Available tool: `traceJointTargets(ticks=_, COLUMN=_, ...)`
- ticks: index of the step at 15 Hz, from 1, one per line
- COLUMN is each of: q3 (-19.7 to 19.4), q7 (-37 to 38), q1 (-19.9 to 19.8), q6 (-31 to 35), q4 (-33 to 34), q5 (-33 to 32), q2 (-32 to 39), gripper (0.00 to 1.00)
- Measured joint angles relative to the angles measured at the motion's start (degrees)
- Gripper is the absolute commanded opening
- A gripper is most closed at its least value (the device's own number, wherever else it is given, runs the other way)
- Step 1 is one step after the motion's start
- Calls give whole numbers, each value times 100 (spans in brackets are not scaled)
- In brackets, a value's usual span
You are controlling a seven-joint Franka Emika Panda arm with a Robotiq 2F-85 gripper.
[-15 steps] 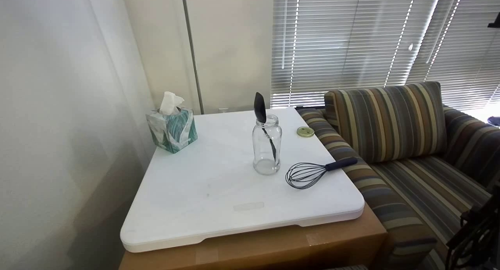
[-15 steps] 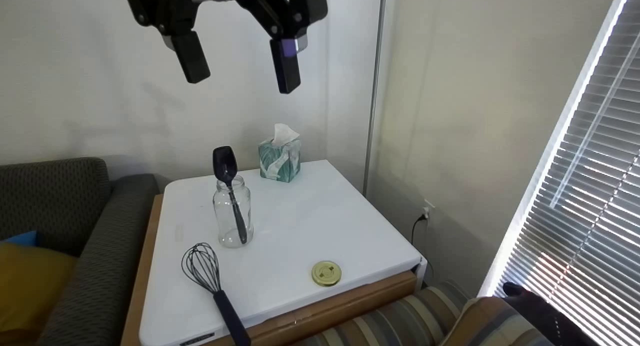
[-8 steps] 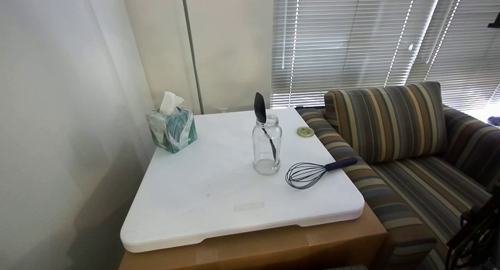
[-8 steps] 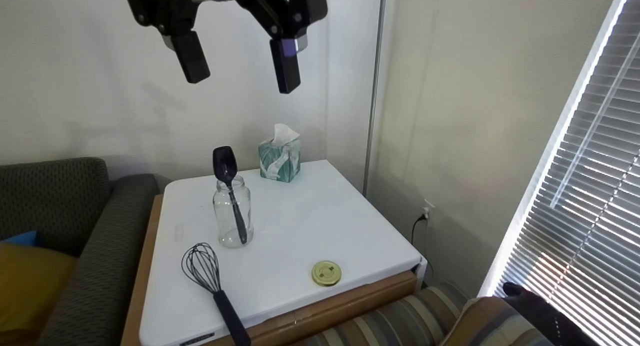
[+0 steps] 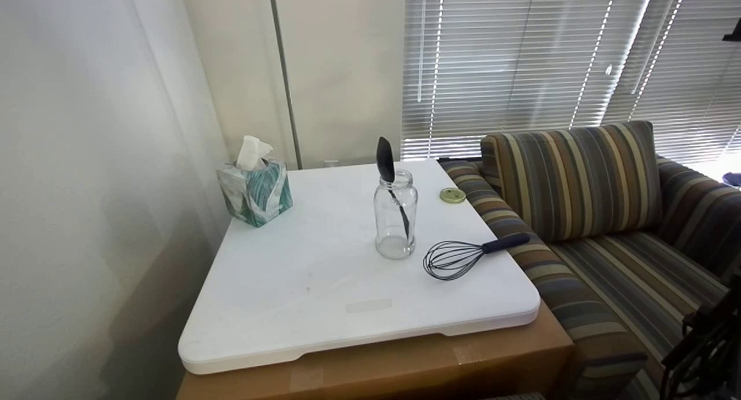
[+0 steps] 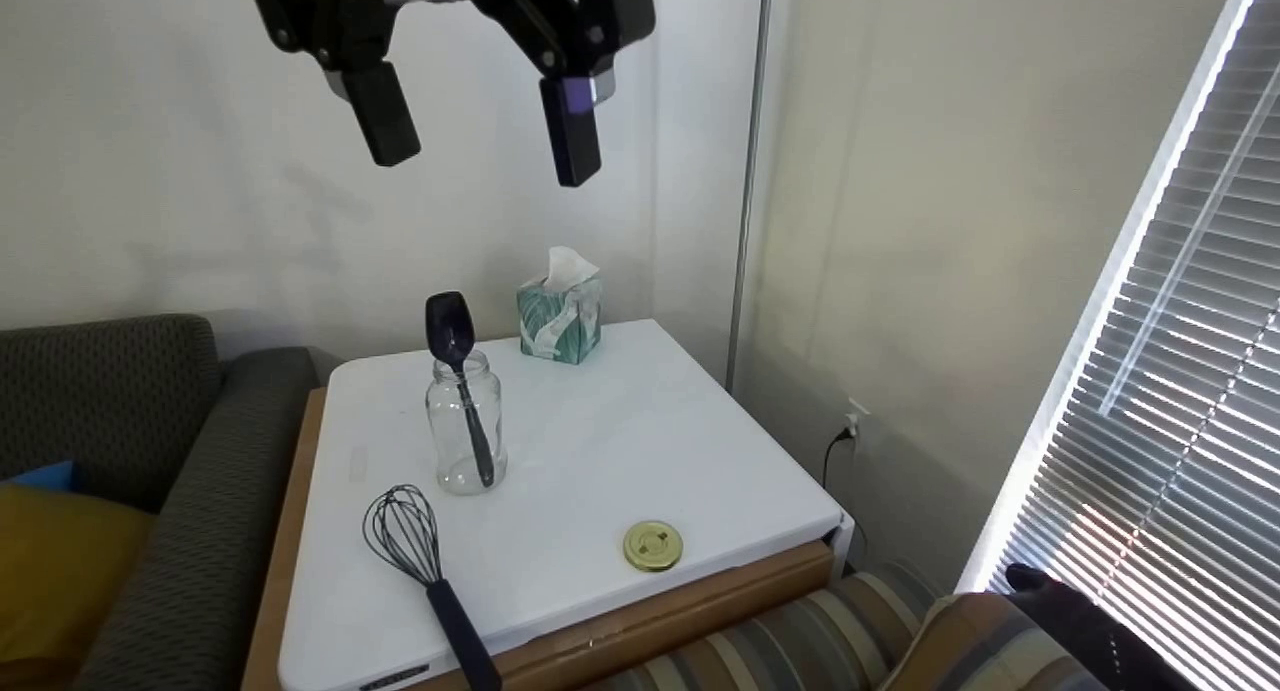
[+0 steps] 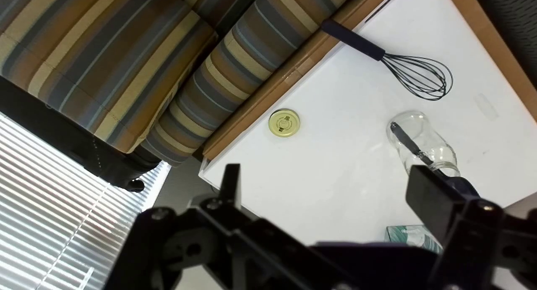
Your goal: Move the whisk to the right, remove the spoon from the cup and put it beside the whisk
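Whisk [image 6: 438,583], spoon [image 6: 463,387] and cup [image 6: 446,436] sit well below the wide-spread hand [image 6: 488,169]

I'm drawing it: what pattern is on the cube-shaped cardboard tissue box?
Broad white swirls over teal on the tissue box, clearest in an exterior view.

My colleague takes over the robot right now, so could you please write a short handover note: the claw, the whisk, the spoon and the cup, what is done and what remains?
Claw: open, holding nothing, raised apart from the three things.
Whisk: lying on the white table, handle end sticking out past the edge.
Spoon: leaning, bowl up, inside the cup, which stands upright.
Done: nothing certain; whether the whisk's move is finished, I cannot tell.
Left: shift the whisk right if needed, then take out the spoon and lay it beside the whisk.
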Motion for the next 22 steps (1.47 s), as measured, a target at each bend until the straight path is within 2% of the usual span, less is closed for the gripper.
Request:
traceJointTargets(ticks=15, q3=0, q7=0, q1=0, q6=0, q4=0, q5=0, q2=0, gripper=100)
traceJointTargets(ticks=22, q3=188, q7=-44, q1=65, q6=128, q4=-28, q5=222, q2=85, gripper=100)
